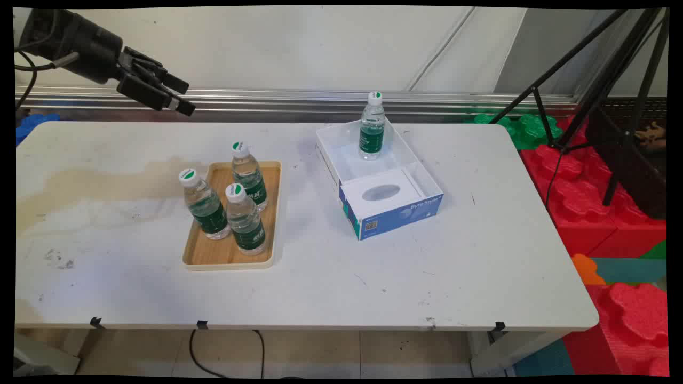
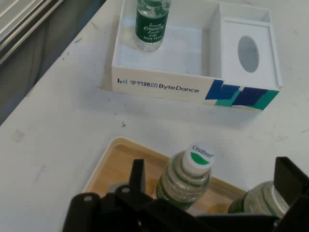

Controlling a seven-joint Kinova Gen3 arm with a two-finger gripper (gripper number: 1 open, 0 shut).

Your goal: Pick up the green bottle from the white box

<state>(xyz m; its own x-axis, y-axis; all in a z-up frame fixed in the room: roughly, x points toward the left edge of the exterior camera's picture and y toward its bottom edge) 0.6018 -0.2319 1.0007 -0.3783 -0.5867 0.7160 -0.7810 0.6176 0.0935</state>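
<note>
The gripper (image 1: 179, 96) hangs high over the desk's (image 1: 320, 277) far left corner, its jaws spread wide and holding nothing. Below it, three bottles (image 1: 205, 205) stand on a wooden tray (image 1: 224, 256). A fourth bottle (image 1: 372, 128) stands upright in the white box (image 1: 395, 213), well apart to the right.

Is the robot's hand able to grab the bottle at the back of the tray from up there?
Probably yes. The gripper hangs open above the table's far left, holding nothing. The back bottle on the wooden tray stands upright with its cap uncovered, though two other bottles stand close in front.
</note>
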